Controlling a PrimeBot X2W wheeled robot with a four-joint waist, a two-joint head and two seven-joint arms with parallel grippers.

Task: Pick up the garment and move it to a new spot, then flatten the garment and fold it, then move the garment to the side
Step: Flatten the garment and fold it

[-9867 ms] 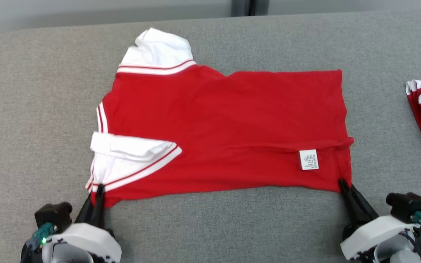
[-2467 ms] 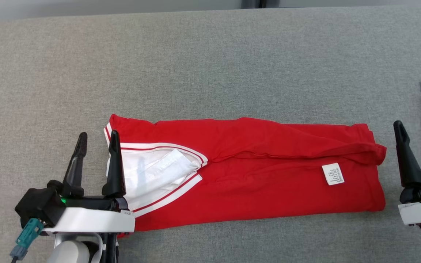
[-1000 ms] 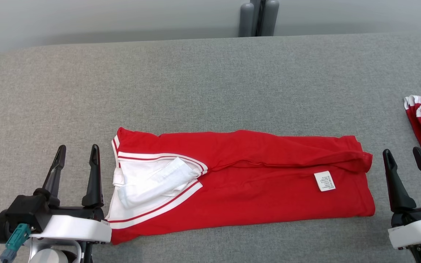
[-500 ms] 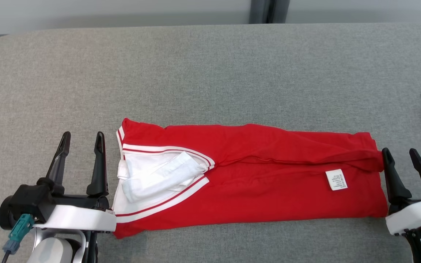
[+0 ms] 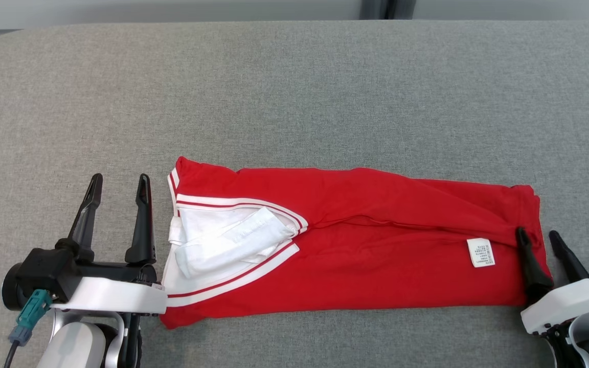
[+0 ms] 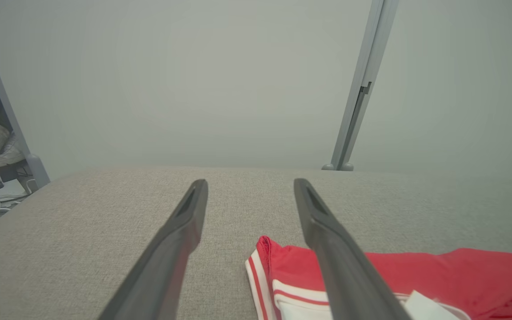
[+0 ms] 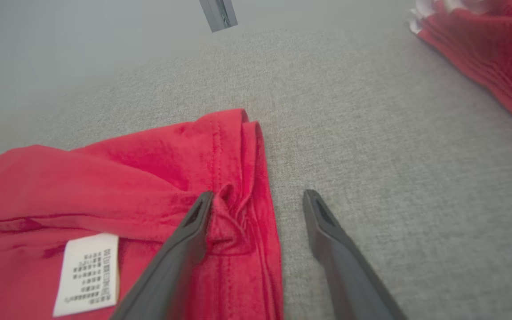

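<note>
Straddling the shirt [image 5: 376, 255] hem near the worktop [image 5: 294, 102] front edge, right gripper [image 5: 537, 235] wide, left gripper [image 5: 120, 179] wide beside its other end

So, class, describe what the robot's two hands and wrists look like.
The left hand and right hand each have two long, tapering dark fingers on a black base with a white wrist shell. A teal cable plug sits on the left wrist.

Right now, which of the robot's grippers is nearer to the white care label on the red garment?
Right. The right gripper, open, straddles the hem of the garment just beside the care label; the left gripper, open, sits off the garment at the opposite end.
</note>
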